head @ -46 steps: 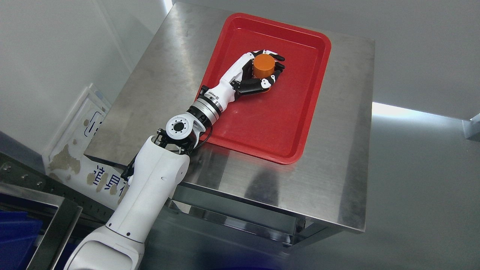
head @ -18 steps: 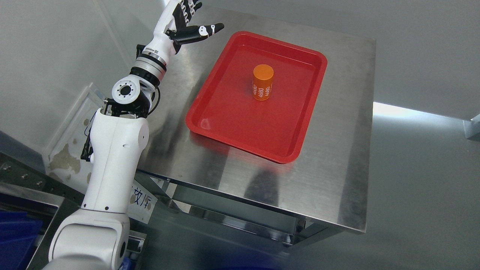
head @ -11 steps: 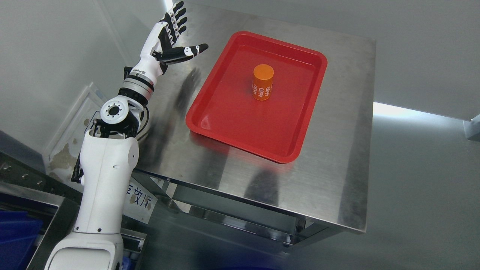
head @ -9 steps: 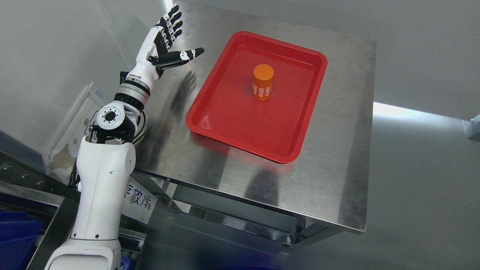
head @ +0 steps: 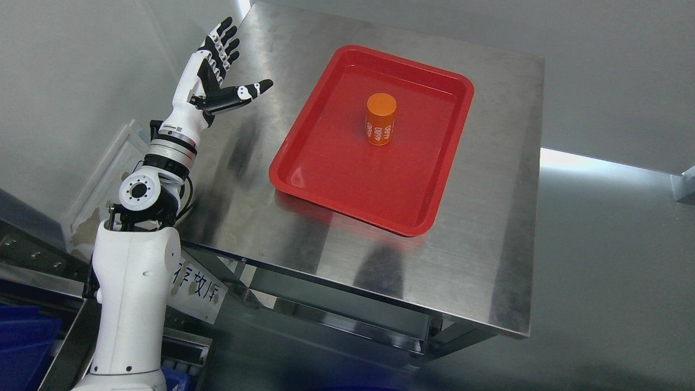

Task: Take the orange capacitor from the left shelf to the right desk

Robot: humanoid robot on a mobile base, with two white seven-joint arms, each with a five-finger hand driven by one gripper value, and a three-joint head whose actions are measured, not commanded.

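Steel desk (head: 478, 260), brushed top, fills the middle of the head view. A blue bin (head: 21, 347) shows at the lower left corner. Left arm (head: 133, 282) rises from the bottom left edge, white forearm near vertical, bent at the wrist joint beside the desk's left edge. Red tray (head: 304, 174) lies on the desk top, tilted rectangle. Left hand (head: 214, 76) is raised above the desk's far left corner, palm open, fingers (head: 223, 38) straight and spread upward, thumb stuck out toward the tray, holding nothing. Orange capacitor (head: 380, 119) stands upright inside the tray, toward its far end, white digits on its side, well apart from the hand.
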